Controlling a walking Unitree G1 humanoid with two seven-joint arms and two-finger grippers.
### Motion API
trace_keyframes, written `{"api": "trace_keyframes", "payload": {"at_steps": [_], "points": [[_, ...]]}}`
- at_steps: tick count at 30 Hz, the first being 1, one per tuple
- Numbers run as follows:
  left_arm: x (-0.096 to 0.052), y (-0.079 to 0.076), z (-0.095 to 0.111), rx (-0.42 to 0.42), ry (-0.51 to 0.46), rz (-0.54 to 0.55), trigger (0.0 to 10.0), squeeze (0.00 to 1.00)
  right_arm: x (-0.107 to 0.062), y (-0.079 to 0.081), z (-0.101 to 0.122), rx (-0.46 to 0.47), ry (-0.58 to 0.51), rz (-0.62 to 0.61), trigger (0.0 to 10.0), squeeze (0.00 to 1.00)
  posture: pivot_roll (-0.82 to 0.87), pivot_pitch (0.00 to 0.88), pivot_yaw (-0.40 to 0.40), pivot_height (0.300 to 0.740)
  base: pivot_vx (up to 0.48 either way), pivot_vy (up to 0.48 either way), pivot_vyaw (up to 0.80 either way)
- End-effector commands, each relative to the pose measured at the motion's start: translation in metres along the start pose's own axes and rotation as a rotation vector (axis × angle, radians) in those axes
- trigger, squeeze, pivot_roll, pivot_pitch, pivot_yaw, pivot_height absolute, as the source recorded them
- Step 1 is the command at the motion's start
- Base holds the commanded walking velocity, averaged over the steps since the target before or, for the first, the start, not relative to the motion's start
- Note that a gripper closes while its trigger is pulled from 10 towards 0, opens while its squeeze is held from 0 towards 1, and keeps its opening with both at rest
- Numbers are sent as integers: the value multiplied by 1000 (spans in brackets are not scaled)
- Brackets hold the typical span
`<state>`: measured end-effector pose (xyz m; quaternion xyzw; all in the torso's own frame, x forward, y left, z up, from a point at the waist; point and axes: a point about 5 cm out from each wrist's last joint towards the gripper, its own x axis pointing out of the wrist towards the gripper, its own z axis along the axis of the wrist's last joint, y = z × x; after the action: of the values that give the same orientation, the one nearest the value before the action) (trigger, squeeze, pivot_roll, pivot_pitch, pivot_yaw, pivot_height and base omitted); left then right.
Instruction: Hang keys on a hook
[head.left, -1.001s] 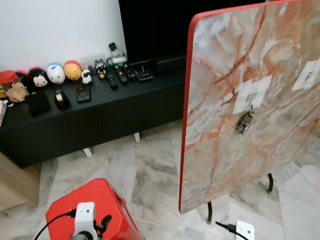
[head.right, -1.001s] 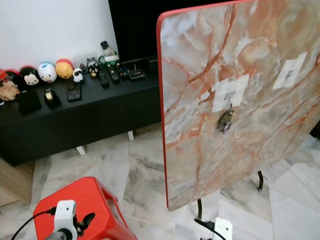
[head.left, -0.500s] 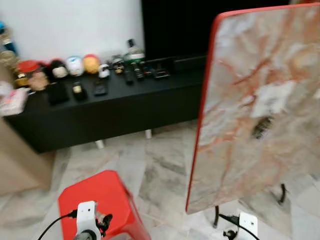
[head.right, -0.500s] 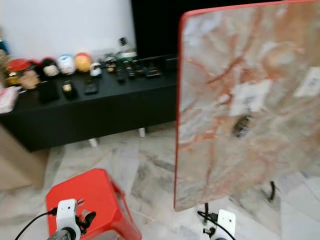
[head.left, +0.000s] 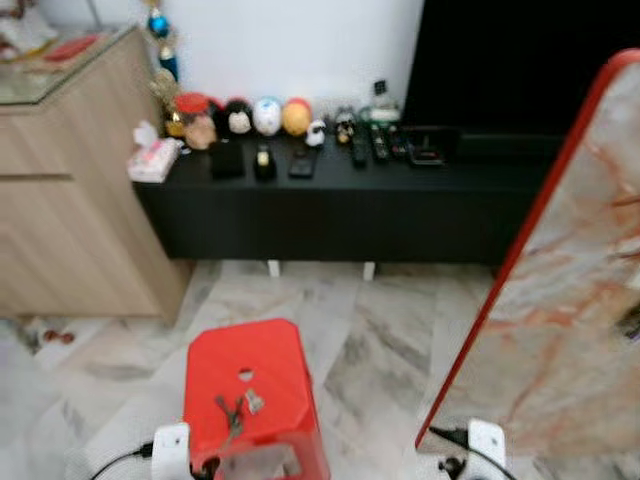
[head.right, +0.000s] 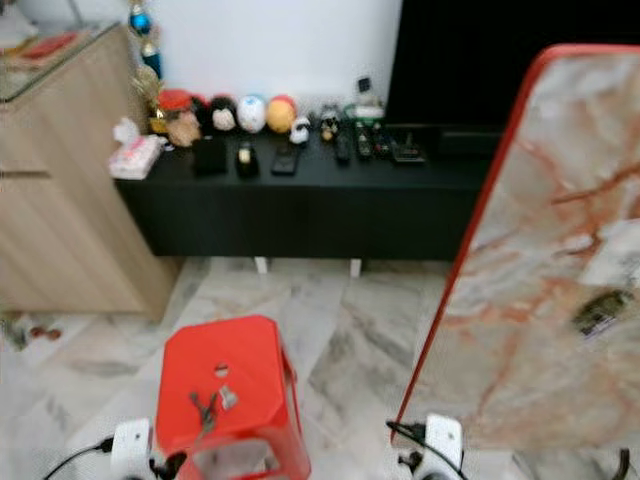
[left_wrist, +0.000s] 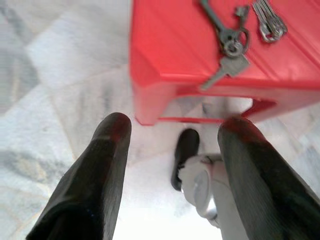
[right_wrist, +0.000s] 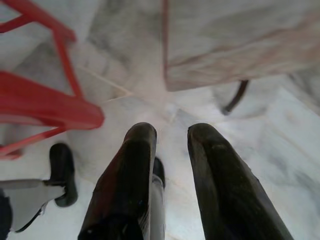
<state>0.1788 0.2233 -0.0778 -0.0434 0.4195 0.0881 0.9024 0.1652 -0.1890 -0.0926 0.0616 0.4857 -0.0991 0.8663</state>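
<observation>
Bunch of grey metal keys lies on red plastic stool, just ahead of left gripper, fingers spread, empty. Right gripper farther right, slightly parted, empty.

Floor: pale veined marble tiles, carrying the red plastic stool, the long black low cabinet, the light wooden cupboard and the tilted orange-veined marble board with a red edge.
Stool top: a bunch of dark metal keys on a ring and a smaller silvery key bundle just beside it, the dark bunch lying at the near edge.
Cabinet top: a row of round toy figures, several dark remote controls, a pink-and-white packet at the end nearest the cupboard.
Cupboard top: blurred, contents unclear.
</observation>
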Motion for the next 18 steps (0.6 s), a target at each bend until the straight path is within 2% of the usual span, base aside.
{"api": "trace_keyframes", "payload": {"at_steps": [1, 6, 9, 18], "points": [[-1, -2, -7, 25, 30, -8, 10000, 0, 0, -3, -3, -13, 16, -3, 10000, 0, -38, 0, -10, 740, 0, 0, 800], [-1, -3, -9, 53, 41, -16, 10000, 0, -1, -2, -5, 0, 22, 6, 10000, 0, -40, 0, -4, 740, 0, 0, 758], [-2, -4, -12, 56, 53, -20, 10000, 0, -1, -2, -5, 32, 19, 5, 10000, 0, -40, 0, -4, 740, 0, 0, 0], [-1, -6, -10, 96, 57, -36, 10000, 0, 1, -1, 7, 19, -6, 28, 10000, 0, -31, 0, -32, 740, 0, 0, 0]]}}
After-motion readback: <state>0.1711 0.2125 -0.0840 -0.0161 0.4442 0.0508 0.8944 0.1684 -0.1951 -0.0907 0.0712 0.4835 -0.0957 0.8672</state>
